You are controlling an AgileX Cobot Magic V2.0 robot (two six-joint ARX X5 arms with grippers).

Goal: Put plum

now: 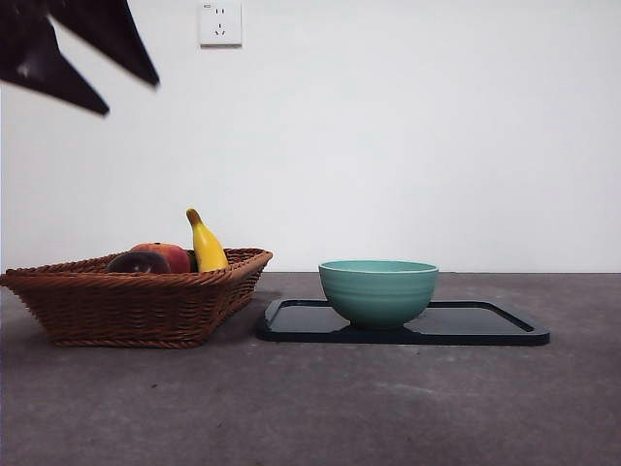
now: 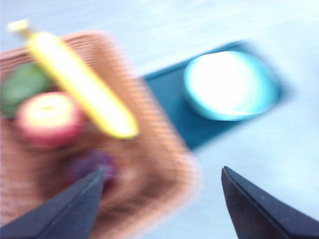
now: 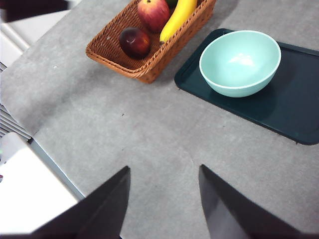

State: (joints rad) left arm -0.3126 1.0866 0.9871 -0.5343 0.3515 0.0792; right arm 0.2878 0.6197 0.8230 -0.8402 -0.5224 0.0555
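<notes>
Up front, the plum point(image 1: 138, 262) lies in the wicker basket point(image 1: 136, 306) on the left, beside a peach point(image 1: 173, 256) and a banana point(image 1: 206, 245); a teal bowl point(image 1: 378, 290) stands on a dark tray point(image 1: 485, 325) to the right. Blurred, the left wrist view shows the left gripper point(image 2: 162, 191) released above the basket, over the plum. From the right wrist, the right gripper point(image 3: 164, 196) hangs spread over bare table point(image 3: 124, 129), well apart.
</notes>
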